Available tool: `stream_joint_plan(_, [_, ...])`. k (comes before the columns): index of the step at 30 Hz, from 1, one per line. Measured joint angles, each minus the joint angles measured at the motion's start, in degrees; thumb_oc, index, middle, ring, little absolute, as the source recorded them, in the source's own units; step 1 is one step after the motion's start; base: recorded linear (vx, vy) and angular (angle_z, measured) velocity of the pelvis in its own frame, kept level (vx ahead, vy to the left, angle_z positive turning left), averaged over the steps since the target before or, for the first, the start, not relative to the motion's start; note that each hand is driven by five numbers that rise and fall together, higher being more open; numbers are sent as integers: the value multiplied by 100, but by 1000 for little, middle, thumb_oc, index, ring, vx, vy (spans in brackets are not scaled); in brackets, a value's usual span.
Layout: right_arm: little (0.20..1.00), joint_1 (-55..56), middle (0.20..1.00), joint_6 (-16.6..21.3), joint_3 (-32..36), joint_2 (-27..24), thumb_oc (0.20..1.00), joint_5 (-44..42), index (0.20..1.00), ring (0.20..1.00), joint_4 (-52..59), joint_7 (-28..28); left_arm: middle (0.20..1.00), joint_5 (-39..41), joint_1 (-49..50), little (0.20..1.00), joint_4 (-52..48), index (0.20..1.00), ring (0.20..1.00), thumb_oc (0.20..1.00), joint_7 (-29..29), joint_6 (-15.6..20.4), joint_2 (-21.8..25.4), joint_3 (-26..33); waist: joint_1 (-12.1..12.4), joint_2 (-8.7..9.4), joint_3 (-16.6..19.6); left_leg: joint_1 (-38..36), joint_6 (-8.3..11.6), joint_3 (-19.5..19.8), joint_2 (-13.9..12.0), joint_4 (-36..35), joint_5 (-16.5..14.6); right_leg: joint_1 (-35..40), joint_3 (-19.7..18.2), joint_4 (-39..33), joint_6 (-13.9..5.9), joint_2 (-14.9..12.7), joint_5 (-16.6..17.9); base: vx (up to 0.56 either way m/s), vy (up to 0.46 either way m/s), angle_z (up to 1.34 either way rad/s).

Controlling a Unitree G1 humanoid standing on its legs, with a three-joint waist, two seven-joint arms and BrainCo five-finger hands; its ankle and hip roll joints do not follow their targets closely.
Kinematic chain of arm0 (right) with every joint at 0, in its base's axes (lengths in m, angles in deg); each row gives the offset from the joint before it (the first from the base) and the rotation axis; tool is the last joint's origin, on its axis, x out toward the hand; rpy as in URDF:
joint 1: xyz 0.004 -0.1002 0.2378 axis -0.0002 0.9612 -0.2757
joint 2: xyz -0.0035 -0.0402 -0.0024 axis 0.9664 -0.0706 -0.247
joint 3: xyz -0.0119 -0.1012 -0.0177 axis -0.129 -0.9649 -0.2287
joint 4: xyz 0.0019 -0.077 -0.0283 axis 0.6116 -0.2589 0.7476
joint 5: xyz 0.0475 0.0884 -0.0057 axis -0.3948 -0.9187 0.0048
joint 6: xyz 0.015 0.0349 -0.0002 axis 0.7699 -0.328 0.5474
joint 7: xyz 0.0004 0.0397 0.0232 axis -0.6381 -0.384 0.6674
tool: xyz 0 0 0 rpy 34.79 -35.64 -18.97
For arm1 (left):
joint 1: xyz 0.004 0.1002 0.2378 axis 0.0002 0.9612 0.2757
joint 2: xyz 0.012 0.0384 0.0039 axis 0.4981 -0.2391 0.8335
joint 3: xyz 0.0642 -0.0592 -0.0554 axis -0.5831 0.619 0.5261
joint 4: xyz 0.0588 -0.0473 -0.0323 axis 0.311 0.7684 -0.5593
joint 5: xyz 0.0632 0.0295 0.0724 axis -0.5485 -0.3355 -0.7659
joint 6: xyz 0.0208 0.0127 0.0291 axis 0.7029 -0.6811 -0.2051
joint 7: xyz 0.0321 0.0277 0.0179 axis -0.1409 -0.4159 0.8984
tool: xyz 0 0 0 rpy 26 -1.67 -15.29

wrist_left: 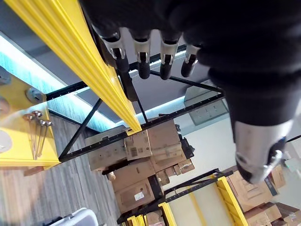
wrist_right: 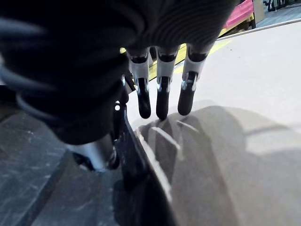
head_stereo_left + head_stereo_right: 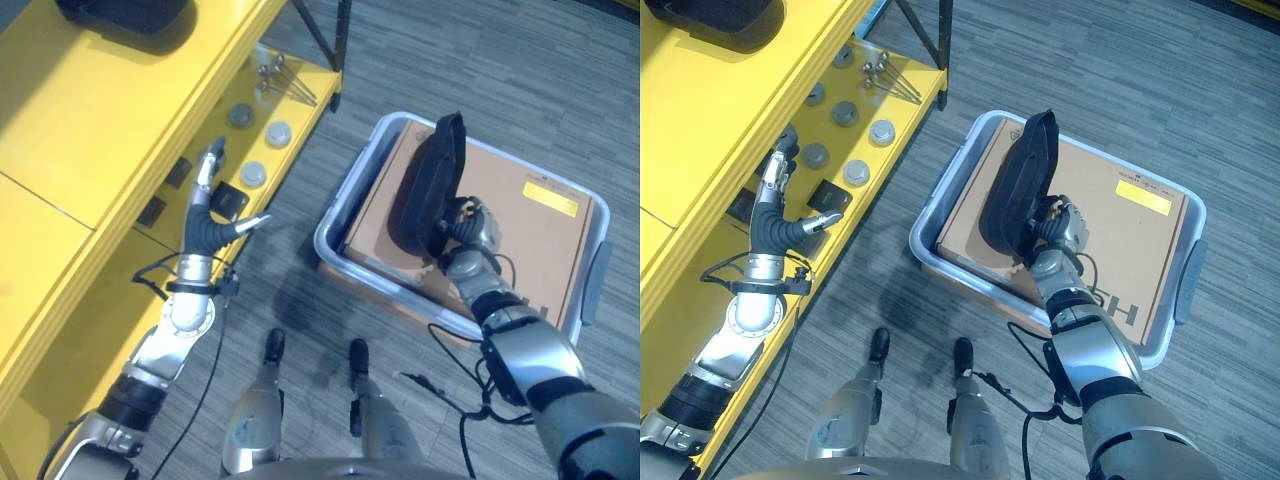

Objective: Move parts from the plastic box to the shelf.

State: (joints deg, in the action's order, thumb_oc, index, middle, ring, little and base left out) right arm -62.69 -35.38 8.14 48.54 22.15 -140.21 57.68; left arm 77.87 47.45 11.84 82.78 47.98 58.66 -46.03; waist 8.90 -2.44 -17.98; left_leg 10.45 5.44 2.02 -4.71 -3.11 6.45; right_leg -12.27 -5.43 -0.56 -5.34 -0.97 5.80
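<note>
Gripping a black curved part (image 3: 1015,190) on its edge, the right hand (image 3: 1058,232) pinches it with curled fingers above the cardboard sheet (image 3: 1090,240) in the grey plastic box (image 3: 1185,280). Farther off, the left hand (image 3: 780,215) reaches along the yellow shelf (image 3: 700,120), fingers straight and spread, near round caps (image 3: 856,173).

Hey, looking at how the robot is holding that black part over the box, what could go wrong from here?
The right robot hand grips the tall black part near its lower end, so it could tip or slip back onto the cardboard in the plastic box. The shelf already holds round discs, so placing it there might knock them.
</note>
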Motion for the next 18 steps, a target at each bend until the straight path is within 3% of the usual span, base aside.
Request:
stream_joint_plan(4, [200, 383, 200, 18, 214, -8, 200, -389, 200, 200, 197, 461, 1000, 183, -18, 1000, -27, 1000, 1000, 1000, -244, 0, 6, 15, -31, 18, 18, -206, 7, 15, -5, -10, -10, 217, 8, -5, -42, 2, -31, 6, -8, 1])
stream_joint_plan(8, [200, 1467, 200, 155, 683, 80, 200, -764, 200, 200, 771, 773, 1000, 332, -27, 1000, -54, 1000, 1000, 1000, -456, -9, 29, 125, -76, 121, 97, -432, -9, 97, -1, -13, -43, 516, 116, -14, -46, -45, -42, 65, -34, 12])
stream_joint_plan(13, [200, 2194, 200, 121, 903, 13, 200, -777, 200, 200, 676, 869, 1000, 351, 90, 1000, -70, 1000, 1000, 1000, -586, -4, 215, 285, -138, 496, 619, -785, -74, 106, 34, -9, -192, 893, 131, 21, -90, -62, -247, 65, -1, 4])
stream_joint_plan(18, [200, 2997, 200, 151, 1282, -429, 200, -741, 200, 200, 1982, 910, 1000, 355, 399, 1000, -48, 1000, 1000, 1000, -652, -54, 281, 386, -263, 736, 1039, -1405, -137, -76, 78, 1, -392, 1416, -23, 84, -102, -106, -395, 41, -19, -16])
